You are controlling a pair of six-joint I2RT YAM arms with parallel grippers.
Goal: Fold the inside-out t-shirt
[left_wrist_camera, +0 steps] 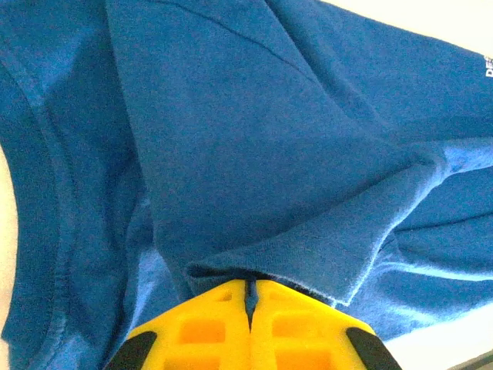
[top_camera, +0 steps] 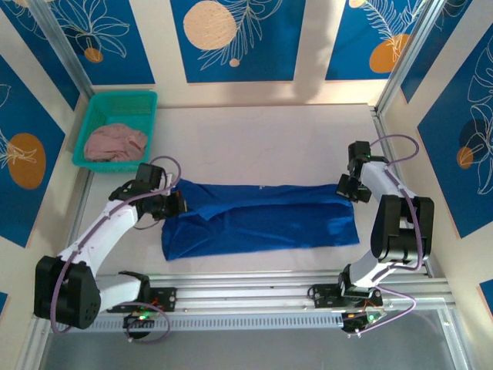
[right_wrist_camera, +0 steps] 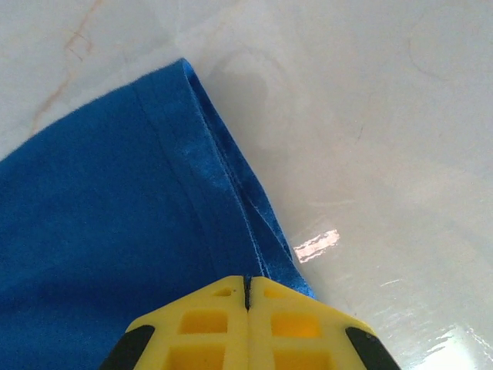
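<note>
Left claw (left_wrist_camera: 250, 291), right claw (right_wrist_camera: 248, 287) clamped on t-shirt (top_camera: 262, 220) ends; pink garment (top_camera: 115, 142) in basket (top_camera: 123, 97) well apart.

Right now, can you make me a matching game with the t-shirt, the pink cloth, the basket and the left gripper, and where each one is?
Things:
1. t-shirt
2. pink cloth
3. basket
4. left gripper

Places:
A. lying inside the basket
B. in the far left corner of the table
C. pinched shut on a fold of the t-shirt
D. stretched across the middle of the table

Right pairs: 1-D, 2-A, 3-B, 4-C
</note>
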